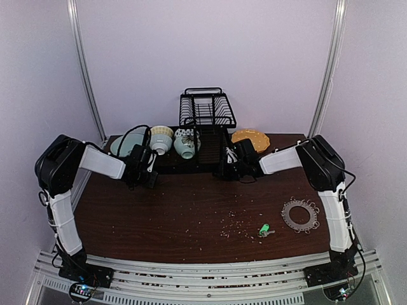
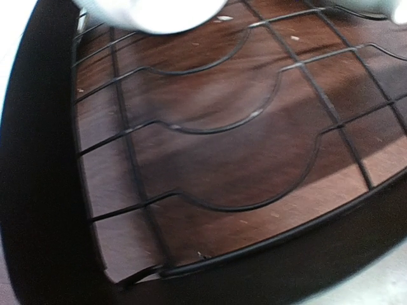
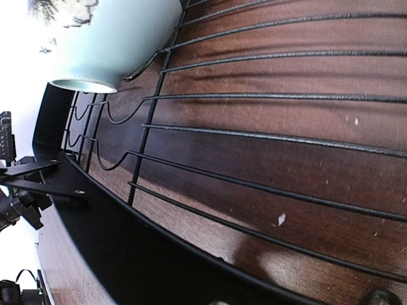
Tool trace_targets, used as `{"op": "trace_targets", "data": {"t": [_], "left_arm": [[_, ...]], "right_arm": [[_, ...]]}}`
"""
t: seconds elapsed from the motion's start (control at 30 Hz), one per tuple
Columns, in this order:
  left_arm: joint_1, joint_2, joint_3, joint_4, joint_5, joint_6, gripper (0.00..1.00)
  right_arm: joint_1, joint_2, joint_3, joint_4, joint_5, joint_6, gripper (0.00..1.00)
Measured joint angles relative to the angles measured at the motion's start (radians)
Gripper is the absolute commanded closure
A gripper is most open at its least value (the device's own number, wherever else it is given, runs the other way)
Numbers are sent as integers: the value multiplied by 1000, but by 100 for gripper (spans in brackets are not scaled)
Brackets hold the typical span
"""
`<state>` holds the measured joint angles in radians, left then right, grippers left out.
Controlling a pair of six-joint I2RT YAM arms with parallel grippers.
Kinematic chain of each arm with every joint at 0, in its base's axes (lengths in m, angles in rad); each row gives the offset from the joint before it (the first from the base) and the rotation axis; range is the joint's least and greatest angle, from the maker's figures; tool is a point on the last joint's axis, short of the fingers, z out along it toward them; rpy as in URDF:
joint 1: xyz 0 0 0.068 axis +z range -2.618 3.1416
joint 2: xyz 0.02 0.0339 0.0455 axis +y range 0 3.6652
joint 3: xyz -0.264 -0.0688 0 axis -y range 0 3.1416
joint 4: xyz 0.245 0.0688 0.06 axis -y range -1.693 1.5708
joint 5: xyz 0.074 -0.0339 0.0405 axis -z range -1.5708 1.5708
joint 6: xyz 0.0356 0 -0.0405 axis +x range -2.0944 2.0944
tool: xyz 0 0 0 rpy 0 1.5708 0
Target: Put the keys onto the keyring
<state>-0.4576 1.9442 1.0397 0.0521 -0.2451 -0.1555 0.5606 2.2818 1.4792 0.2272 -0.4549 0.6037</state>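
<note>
Only the top view shows the key [image 1: 262, 229] and keyring [image 1: 299, 215]: one of each, on the table near my right arm, close but apart. Wrist cams show the rack [image 2: 286, 254] and a bowl [image 3: 114, 44]. My left pincer [image 1: 149, 175] and right pincer [image 1: 231, 169] are pressed together at the rack, nothing visibly held.

The top view looks down from above and behind onto the whole dark brown wooden table [image 1: 159, 216]. Both wrist views hang very close over the flat black wire rack [image 2: 286, 254] [image 3: 127, 254] at the table's far edge [image 1: 191, 166], the right one rolled sideways.
</note>
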Motion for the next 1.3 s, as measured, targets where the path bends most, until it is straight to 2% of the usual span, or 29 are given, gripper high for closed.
{"op": "trace_targets", "data": {"t": [0.17, 0.23, 0.3, 0.33, 0.43, 0.47, 0.57, 0.63, 0.77, 1.0, 1.03, 1.07, 1.1, 1.3], "left_arm": [[31, 7, 13, -4, 10, 13, 100], [30, -1, 7, -2, 16, 13, 100], [18, -39, -28, 13, 14, 4, 100], [10, -87, -66, 15, 10, -5, 94], [-53, -273, -168, 5, -19, -25, 55], [-93, -343, -193, 8, -33, -30, 47], [-243, -497, -215, 9, -73, -24, 36], [-326, -552, -215, 10, -72, -19, 29], [-360, -625, -248, 3, -40, -21, 25], [-359, -743, -299, -19, -1, -27, 25], [-359, -750, -299, -18, 0, -28, 25], [-359, -752, -300, -18, 3, -28, 25], [-359, -752, -302, -18, 5, -29, 25], [-359, -737, -327, -26, 18, -30, 25]], "right_arm": [[-2, -16, 18, -52, 10, -49, 100], [-3, -79, -37, -87, 25, -84, 99], [-5, -193, -119, -152, 50, -122, 83], [-6, -272, -164, -199, 76, -148, 72], [-12, -510, -251, -334, 198, -196, 49], [-19, -606, -278, -391, 260, -216, 40], [-67, -797, -357, -515, 407, -223, 25], [-117, -893, -446, -599, 489, -223, 21], [-182, -937, -594, -718, 575, -207, 20], [-283, -787, -663, -730, 578, -188, 35], [-285, -768, -661, -722, 577, -187, 40], [-285, -748, -655, -715, 580, -184, 51], [-284, -732, -646, -708, 590, -179, 56], [-270, -689, -565, -697, 655, -177, 52]]}}
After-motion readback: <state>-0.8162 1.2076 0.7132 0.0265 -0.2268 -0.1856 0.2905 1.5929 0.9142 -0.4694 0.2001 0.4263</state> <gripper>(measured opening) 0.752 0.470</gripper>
